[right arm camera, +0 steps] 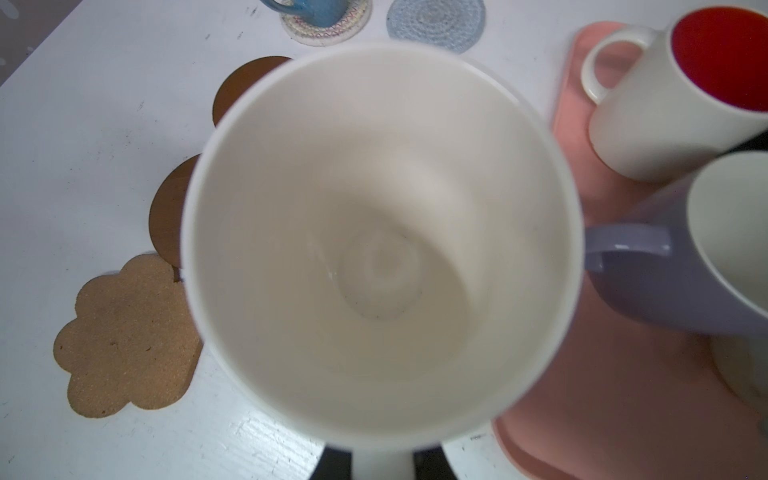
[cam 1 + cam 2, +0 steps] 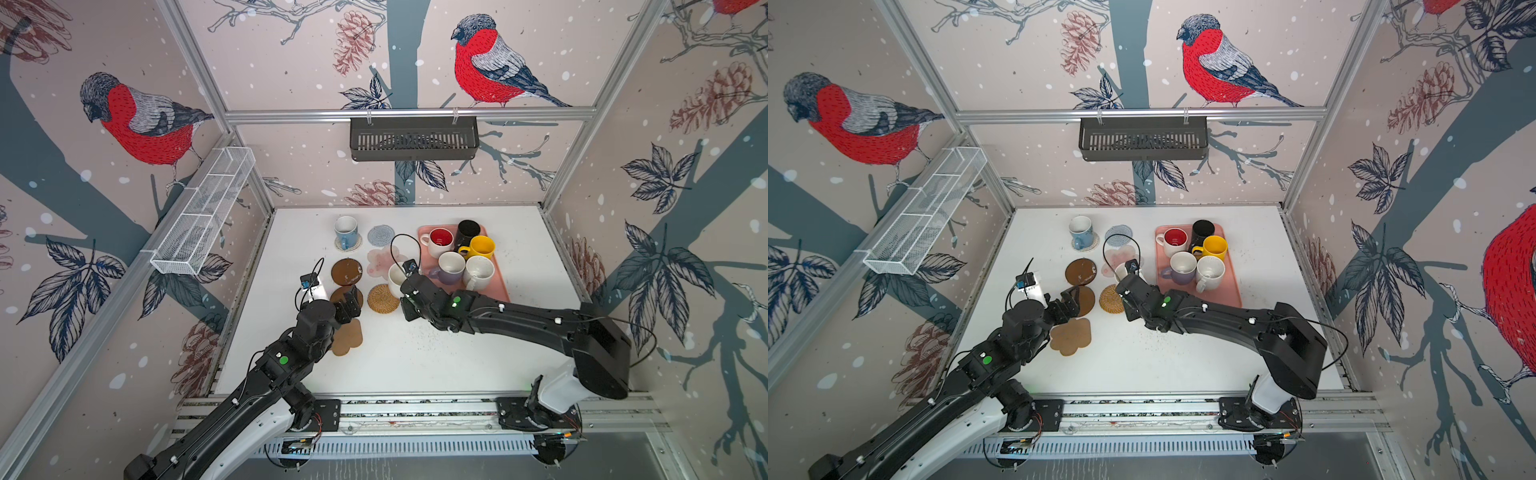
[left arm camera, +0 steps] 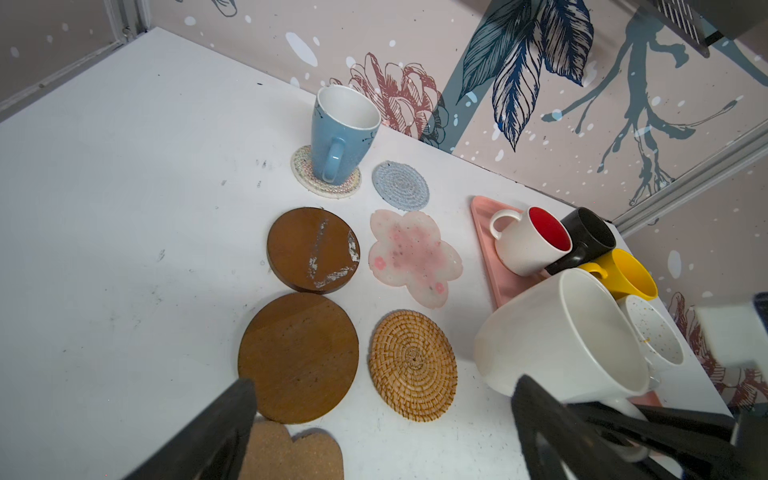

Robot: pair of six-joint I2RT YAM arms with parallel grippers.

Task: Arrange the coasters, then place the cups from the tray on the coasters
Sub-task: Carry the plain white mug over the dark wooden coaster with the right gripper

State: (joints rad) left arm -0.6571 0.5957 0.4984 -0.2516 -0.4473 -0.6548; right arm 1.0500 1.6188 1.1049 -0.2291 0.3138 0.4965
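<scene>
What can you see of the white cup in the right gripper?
The white cup is a glossy ceramic mug, wide-mouthed, narrowing to a small round base, empty. The right gripper has its jaws shut on what seems its handle. In both top views it is mouth-up, off the tray, between it and the pink flower coaster, just beyond the wicker coaster. Whether it touches the table is unclear.

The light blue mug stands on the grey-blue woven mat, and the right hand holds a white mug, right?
Not quite: the light blue mug stands on the beige woven mat; the grey-blue woven mat beside it is bare, as the left wrist view shows. The right hand does hold a white mug.
</scene>
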